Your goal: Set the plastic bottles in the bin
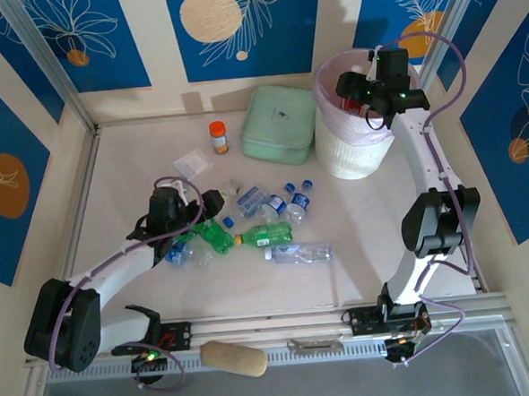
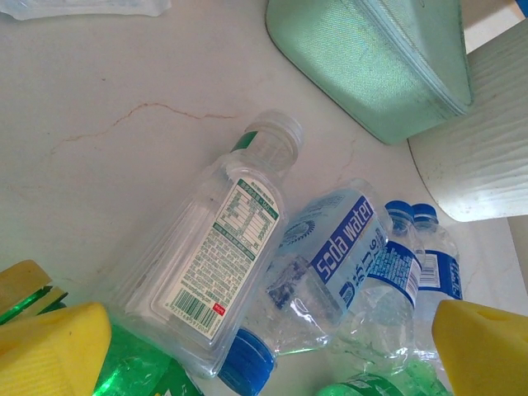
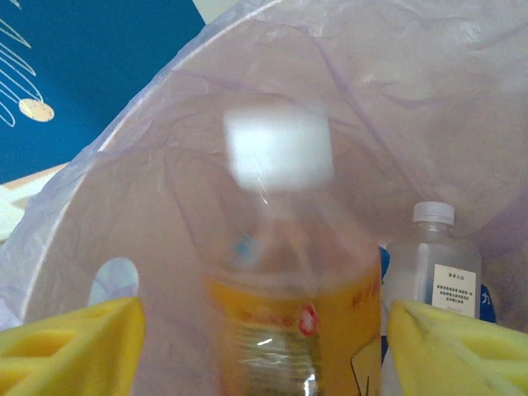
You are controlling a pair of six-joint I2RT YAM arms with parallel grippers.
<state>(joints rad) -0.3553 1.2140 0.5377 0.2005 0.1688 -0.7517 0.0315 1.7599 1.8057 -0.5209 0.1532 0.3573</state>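
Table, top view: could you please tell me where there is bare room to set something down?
Free: the far-left corner, left of the orange-capped jar, and the near strip between the bottles and the front rail. Crowded: the centre, around the bottles.

a: where is there room on the worktop [image 1: 124, 184]?
b: the left side is bare, from the far edge down to the left arm [image 1: 107, 270]. a bare strip runs along the near edge, and another lies between the bottle heap [image 1: 257, 225] and the right arm [image 1: 437, 223].
a: what's in the way?
b: the heap fills the middle, bottles touching, with the left gripper [image 2: 264, 351] spread wide over its left end. the bin [image 1: 352, 157] takes the far right corner. the right gripper [image 3: 264, 346] hangs in its mouth, fingers [image 3: 66, 346] apart either side of a blurred bottle [image 3: 289, 272]. the mint box [image 1: 278, 125] sits just beside the bin, with a jar [image 1: 218, 136] and a flat bag [image 1: 193, 164] to its left.
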